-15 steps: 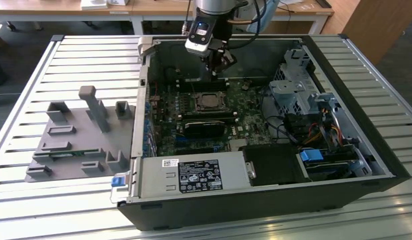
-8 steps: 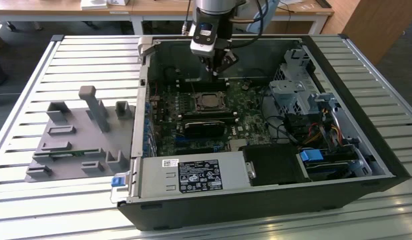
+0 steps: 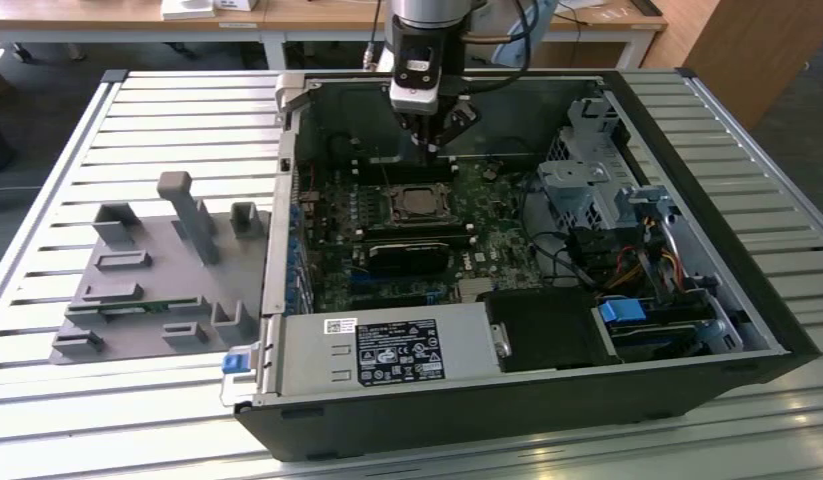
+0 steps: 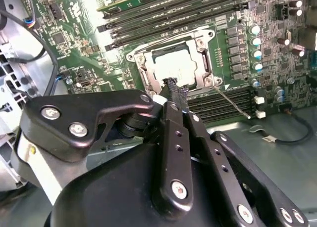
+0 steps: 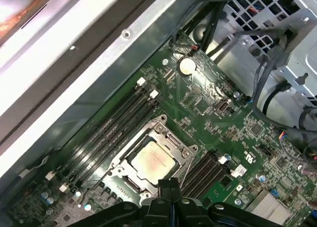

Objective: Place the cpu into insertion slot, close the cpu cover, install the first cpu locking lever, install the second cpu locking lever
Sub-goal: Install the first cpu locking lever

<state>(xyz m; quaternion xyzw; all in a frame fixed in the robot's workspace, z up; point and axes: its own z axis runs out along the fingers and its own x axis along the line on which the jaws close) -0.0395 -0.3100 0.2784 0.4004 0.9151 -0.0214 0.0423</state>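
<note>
**Hovering over the seated cpu, fingers pressed together**

In both wrist views the gripper (image 4: 172,84) (image 5: 168,184) hangs just above the socket's edge, its black fingers closed with nothing between them. Just beyond the tips the cpu (image 4: 174,64) (image 5: 152,162) lies flat in the insertion slot (image 3: 414,204), and the cpu cover (image 4: 204,64) lies down around it. A thin locking lever (image 4: 233,102) angles out over the memory slots (image 4: 223,107). Farther off, the exterior view shows the open computer case (image 3: 518,410) on a slatted table (image 3: 64,180).
</note>
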